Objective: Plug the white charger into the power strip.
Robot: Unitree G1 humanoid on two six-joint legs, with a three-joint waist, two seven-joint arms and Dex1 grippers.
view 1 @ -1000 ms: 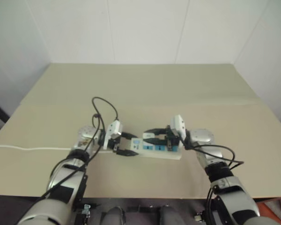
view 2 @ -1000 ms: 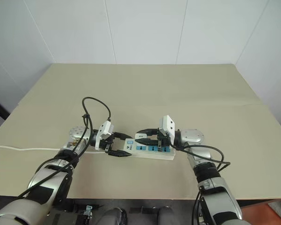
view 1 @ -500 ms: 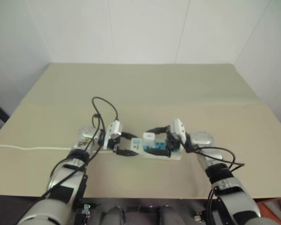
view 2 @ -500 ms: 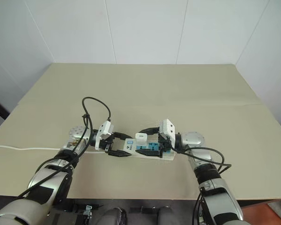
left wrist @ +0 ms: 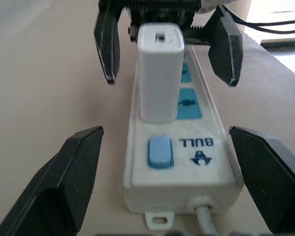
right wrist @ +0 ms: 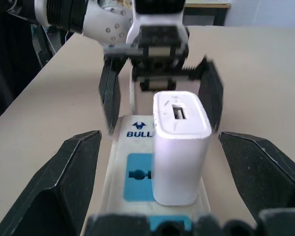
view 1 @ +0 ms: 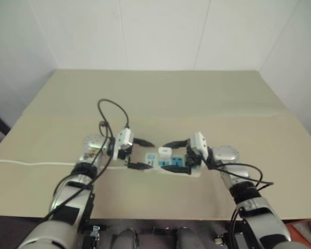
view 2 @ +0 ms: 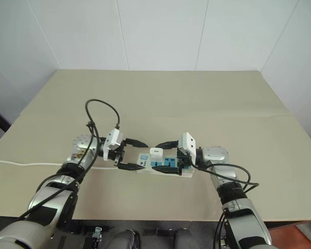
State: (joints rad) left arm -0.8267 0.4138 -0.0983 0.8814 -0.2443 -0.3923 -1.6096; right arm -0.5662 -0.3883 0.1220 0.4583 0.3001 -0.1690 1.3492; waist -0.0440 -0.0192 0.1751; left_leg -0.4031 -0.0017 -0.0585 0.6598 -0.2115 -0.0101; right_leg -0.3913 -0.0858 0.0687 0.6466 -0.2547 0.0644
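table: a tan table [view 2: 207, 98] set against white walls carries everything; its far half is bare board.
power strip: a long white power strip [view 2: 165, 166] lies flat near the front edge of the table, about midway along it, with blue sockets in a row and a pale blue switch [left wrist: 160, 152] at its left end.
cord: a thin white cord [view 2: 20, 164] leaves the switch end and runs along the table to its left edge.
white charger: the white charger [view 2: 156, 153] stands upright in the socket next to the switch, with a small slot in its top face; nothing touches it.
writing: "bull" in blue letters with a small bull's-head mark sits beside the switch [left wrist: 196, 142].
left gripper: the left gripper [view 2: 130, 154] hangs just off the switch end, fingers spread wide on either side of the strip and gripping nothing.
right gripper: the right gripper [view 2: 167, 153] faces it from the other end, fingers likewise wide apart, one on each side of the charger and clear of it.
in the way: black cables loop up over the left wrist [view 2: 101, 109]; nothing lies between the two grippers but the strip and charger.
change: a second ago both grippers were clamped, the right around the charger, the left on the strip's end; both have since let go and the left has lifted a little.
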